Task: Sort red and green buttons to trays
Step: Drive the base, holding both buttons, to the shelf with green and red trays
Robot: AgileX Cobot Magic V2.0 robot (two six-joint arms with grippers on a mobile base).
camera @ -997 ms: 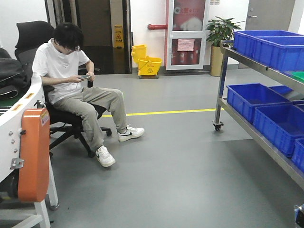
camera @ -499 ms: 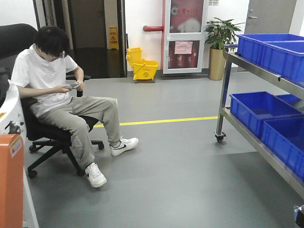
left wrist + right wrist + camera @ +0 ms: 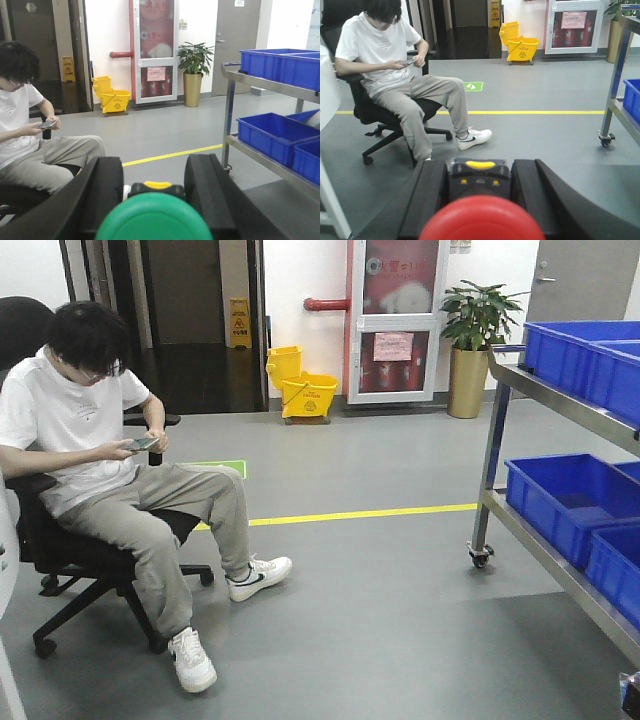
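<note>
In the left wrist view my left gripper (image 3: 154, 170) is shut on a green button (image 3: 154, 220). Its black body with a yellow top sits between the two black fingers (image 3: 107, 192). In the right wrist view my right gripper (image 3: 480, 167) is shut on a red button (image 3: 481, 220), held the same way by its black body. Both are carried above the grey floor. The trays are in view at the right. Neither gripper shows in the front view.
A person (image 3: 95, 455) sits on a black office chair (image 3: 60, 560) at the left, legs stretched into the floor. A wheeled steel rack (image 3: 495, 440) holding blue crates (image 3: 565, 500) stands at the right. A yellow mop bucket (image 3: 300, 390) and a potted plant (image 3: 475, 335) stand by the far wall.
The front view has moved forward. The orange-sided machine at the left has left the frame, the rack has slid right, and the seated person appears nearer.
</note>
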